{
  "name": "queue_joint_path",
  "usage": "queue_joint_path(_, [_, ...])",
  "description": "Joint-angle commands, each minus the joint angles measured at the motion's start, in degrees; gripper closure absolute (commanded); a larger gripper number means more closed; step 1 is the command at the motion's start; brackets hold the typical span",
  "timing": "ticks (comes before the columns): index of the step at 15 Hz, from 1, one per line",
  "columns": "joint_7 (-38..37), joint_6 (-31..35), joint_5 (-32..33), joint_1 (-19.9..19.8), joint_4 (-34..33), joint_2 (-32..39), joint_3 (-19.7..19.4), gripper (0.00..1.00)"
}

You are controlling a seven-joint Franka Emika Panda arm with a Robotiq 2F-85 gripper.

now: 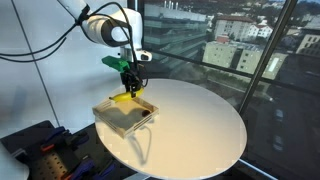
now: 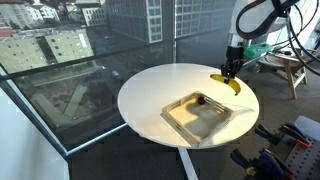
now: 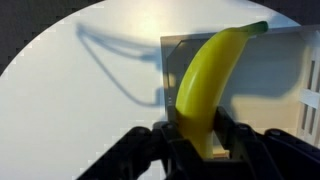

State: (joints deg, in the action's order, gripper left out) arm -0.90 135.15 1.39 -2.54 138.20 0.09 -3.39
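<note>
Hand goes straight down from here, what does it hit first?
Likely the wooden tray: the hand points down, shut on a banana whose tip hangs over the tray's rim. Depth is unclear; it could land on the table beside it.

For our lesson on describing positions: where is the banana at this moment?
In both exterior views the banana hangs in the shut tool, well above the round white table at the corner of the wooden tray nearest the arm.

claw (image 3: pixel 200 138) gripping banana (image 3: pixel 207 78), tray (image 3: pixel 272 70) seemingly beneath, white table (image 3: pixel 90 110)
</note>
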Motion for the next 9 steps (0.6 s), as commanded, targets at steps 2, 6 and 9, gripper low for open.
queue_joint_path(2, [1.81, 0.72, 0.45, -1.22, 0.79, -1.25, -0.79, 0.84])
queue_joint_path(6, [2.15, 1.16, 0.9, -1.7, 0.73, -1.14, -1.38, 0.84])
queue_joint_path(9, [2.13, 1.47, 1.34, -2.06, 0.64, -0.95, -1.84, 0.84])
